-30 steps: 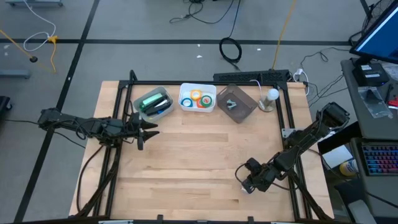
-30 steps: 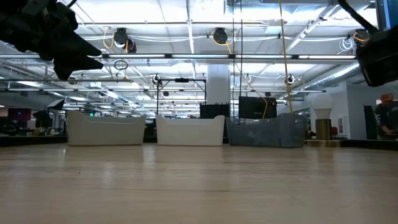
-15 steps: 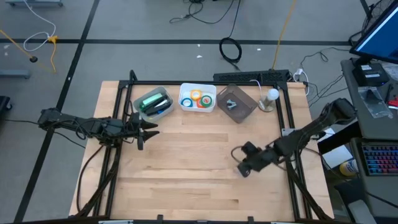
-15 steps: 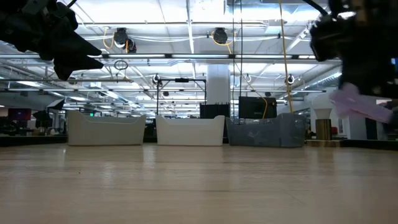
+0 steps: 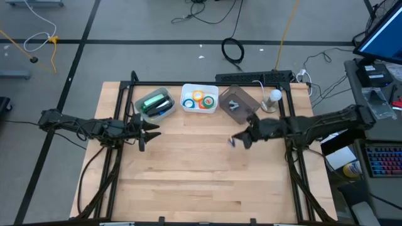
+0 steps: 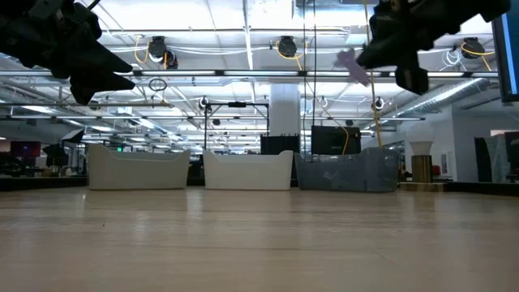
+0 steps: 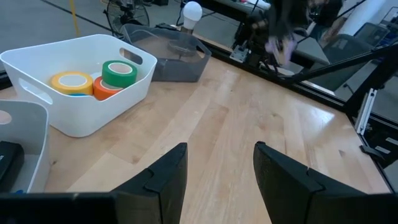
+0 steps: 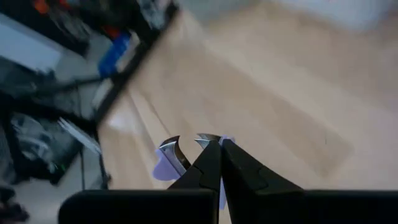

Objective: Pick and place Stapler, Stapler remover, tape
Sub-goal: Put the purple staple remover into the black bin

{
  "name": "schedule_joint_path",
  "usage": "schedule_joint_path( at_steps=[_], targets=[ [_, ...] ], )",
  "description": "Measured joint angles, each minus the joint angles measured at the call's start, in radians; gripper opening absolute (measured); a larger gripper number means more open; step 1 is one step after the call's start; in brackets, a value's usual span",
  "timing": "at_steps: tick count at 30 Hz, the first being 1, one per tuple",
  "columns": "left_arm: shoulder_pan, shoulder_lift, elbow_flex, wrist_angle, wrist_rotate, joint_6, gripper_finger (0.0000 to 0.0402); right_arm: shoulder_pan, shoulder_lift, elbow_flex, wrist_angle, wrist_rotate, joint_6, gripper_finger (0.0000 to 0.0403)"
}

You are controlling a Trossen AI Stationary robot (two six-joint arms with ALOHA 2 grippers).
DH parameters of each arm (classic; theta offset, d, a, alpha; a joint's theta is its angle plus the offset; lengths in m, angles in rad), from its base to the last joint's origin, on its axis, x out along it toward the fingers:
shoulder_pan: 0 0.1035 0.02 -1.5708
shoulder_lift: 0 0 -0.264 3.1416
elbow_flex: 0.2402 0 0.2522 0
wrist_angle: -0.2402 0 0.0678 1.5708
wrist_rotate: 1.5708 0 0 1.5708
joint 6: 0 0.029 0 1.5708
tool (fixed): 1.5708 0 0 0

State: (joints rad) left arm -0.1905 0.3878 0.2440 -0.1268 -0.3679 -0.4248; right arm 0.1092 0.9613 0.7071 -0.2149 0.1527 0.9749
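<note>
The right gripper [image 5: 237,140], fingers clamped on a lilac staple remover [image 8: 166,163], hangs above the counter [image 5: 201,182], with the grey bin [image 5: 239,104] just beyond it toward the far edge. The left gripper [image 5: 152,130] waits, fingers apart and empty, near the stapler bin [image 5: 154,104]; the tape rolls [image 5: 200,99] lie in the white middle bin [image 5: 200,108].

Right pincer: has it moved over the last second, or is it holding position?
Yes. The right pincer, shut on a lavender staple remover, has swung from the table's near right edge up toward the grey bin at the far edge.
</note>
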Motion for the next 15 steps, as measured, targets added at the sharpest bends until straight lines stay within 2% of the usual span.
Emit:
schedule_joint_path(
  at_steps=[8, 15],
  targets=[
    [0.000, 0.000, 0.000, -0.003, 0.000, 0.001, 0.0182, -0.210, -0.100, 0.001, 0.084, 0.008, -0.178, 0.0000],
    [0.000, 0.000, 0.000, -0.003, 0.000, 0.001, 0.0182, -0.385, -0.115, 0.001, 0.106, 0.129, -0.386, 0.0000]
  ],
)
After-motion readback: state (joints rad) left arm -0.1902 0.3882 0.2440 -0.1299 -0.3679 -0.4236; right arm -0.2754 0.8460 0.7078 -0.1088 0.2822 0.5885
